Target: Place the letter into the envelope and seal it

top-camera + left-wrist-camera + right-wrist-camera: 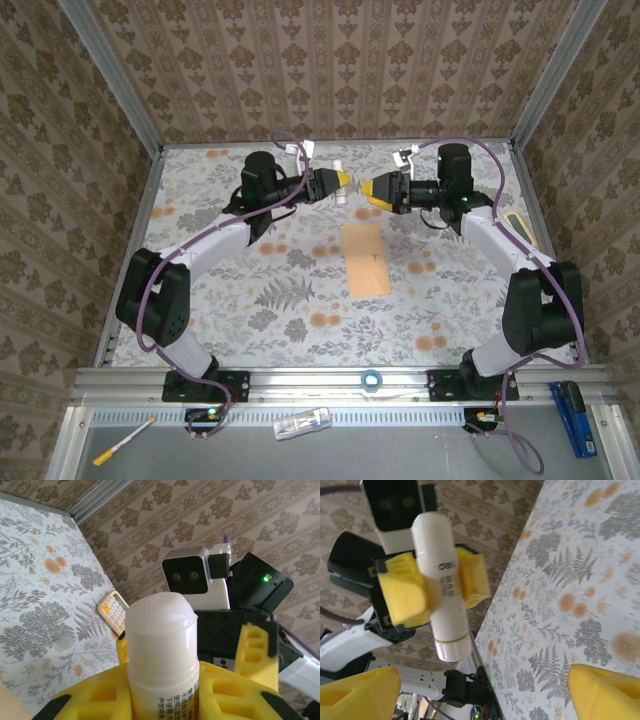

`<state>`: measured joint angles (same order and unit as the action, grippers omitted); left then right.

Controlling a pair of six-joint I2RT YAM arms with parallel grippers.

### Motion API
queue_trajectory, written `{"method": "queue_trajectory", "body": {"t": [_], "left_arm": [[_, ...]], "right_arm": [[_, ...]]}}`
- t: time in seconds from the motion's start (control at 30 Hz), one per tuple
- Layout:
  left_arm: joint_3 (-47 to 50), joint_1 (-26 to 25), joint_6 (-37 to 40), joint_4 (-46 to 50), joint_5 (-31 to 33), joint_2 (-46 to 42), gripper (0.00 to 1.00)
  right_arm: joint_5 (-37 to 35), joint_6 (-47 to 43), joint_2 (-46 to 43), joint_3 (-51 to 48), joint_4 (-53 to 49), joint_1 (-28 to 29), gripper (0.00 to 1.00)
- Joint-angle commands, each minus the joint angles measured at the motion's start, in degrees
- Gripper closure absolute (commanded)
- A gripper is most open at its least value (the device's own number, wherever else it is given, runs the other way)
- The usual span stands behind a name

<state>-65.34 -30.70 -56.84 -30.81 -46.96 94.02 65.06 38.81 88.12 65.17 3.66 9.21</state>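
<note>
The tan envelope (365,258) lies flat in the middle of the floral tablecloth, below both grippers. The letter is hidden. Above the table's far part, my left gripper (338,182) (162,690) is shut on a white glue stick (160,645) (442,585), which sticks out past its yellow fingers (400,592). My right gripper (372,190) (485,690) faces it tip to tip. It stands open, with its yellow fingers (255,650) wide apart, still short of the stick's end and not touching it.
A pale yellow calculator (517,222) (114,611) lies by the table's right edge. Off the near edge lie a blue tool (572,418), a tape roll (372,380), a small bottle (302,424) and a pen (125,440). Patterned walls enclose three sides.
</note>
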Motion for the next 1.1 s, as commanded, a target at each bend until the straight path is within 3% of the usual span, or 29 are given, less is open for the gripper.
{"method": "queue_trajectory", "body": {"t": [0.0,0.23,0.63,1.07], "left_arm": [[-1.43,0.24,-5.25,-6.54,-0.48,-0.10,0.94],[-1.99,0.20,-9.17,-10.00,0.75,1.06,0.95],[-1.54,0.15,-9.69,-11.11,1.52,1.46,0.95],[-1.00,0.15,-9.68,-11.12,2.62,1.34,0.96]], "right_arm": [[1.20,0.07,-1.52,2.28,1.38,1.98,0.14],[-0.11,1.45,-0.16,3.74,2.71,5.19,0.24],[-0.37,6.26,2.55,4.22,9.43,7.07,0.52],[-2.34,8.21,3.30,4.39,11.22,7.53,0.69]]}}
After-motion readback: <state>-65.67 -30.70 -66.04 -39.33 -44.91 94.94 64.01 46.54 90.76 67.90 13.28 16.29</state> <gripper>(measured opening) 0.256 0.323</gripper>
